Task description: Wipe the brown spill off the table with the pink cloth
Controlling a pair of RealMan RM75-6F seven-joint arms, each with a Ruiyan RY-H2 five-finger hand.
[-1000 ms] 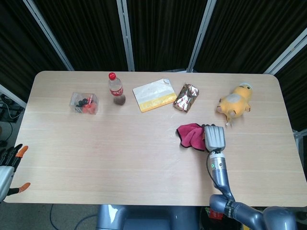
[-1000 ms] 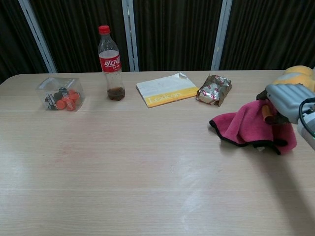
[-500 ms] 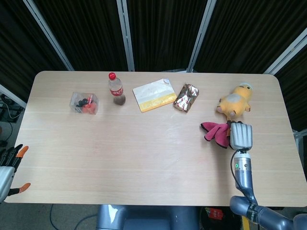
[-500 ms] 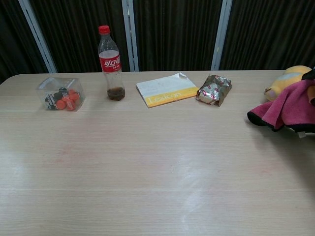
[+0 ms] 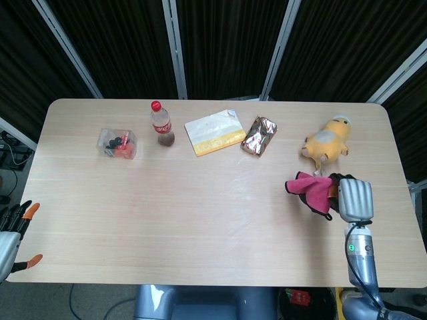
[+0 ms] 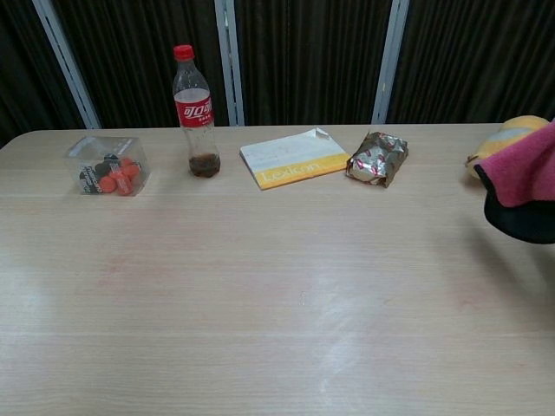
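My right hand [image 5: 355, 199] grips the pink cloth [image 5: 310, 189] by one side, near the table's right part and just in front of the yellow plush toy [image 5: 327, 139]. The cloth hangs bunched to the left of the hand. In the chest view only the cloth [image 6: 525, 173] shows, lifted at the right edge of the frame, with the hand itself hidden. No distinct brown spill stands out on the light wooden table [image 5: 200, 220]. My left hand [image 5: 12, 235] is off the table's near left corner, fingers apart and holding nothing.
Along the far side stand a clear box of small red pieces [image 5: 117, 143], a cola bottle [image 5: 161, 124], a white and yellow packet [image 5: 214, 132] and a foil snack pack [image 5: 259, 135]. The plush toy lies close behind the cloth.
The right hand has carried the pink cloth from the table's middle right further to the right and slightly nearer, lifting it. The left hand has not moved.
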